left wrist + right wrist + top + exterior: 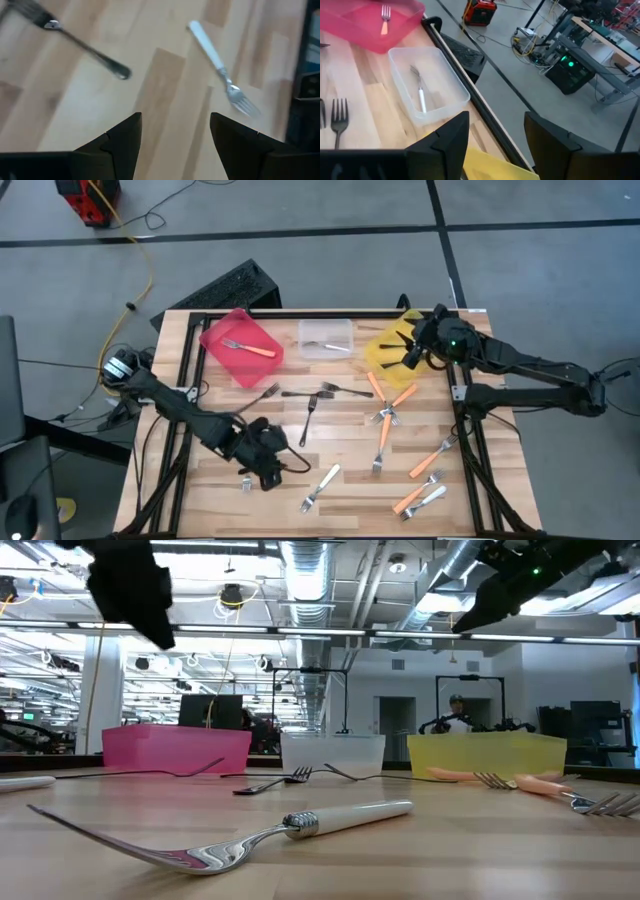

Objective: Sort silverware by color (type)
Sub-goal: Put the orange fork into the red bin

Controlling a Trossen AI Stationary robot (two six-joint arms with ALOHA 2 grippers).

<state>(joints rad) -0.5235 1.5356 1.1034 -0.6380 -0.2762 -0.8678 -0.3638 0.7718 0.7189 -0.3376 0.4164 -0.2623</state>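
- The left gripper [262, 463] is hovering low over the near-left part of the table [500, 480] with its fingers [120, 142] standing well apart and holding nothing; a dark fork [85, 47] and a white-handled fork [217, 67] are lying just ahead of it.
- The forks are looking light, stiff and slick, and they are lying flat on the wood, so a pinch across the narrow handle near its middle is probably the safest hold; the thin tines are likely to slip or tip.
- The red bin [241, 345] is holding one orange-handled fork [250, 348].
- The clear bin [326, 338] is holding one white-handled fork [418, 86].
- The yellow bin [378, 350] is sitting under the right gripper [412, 345], whose fingers [447, 140] are parted and empty; what it contains cannot be told.
- The remaining silverware is lying scattered: dark forks [310, 418] mid-table, orange-handled forks [430, 460] toward the right, and white ones [320, 488] near the front edge.
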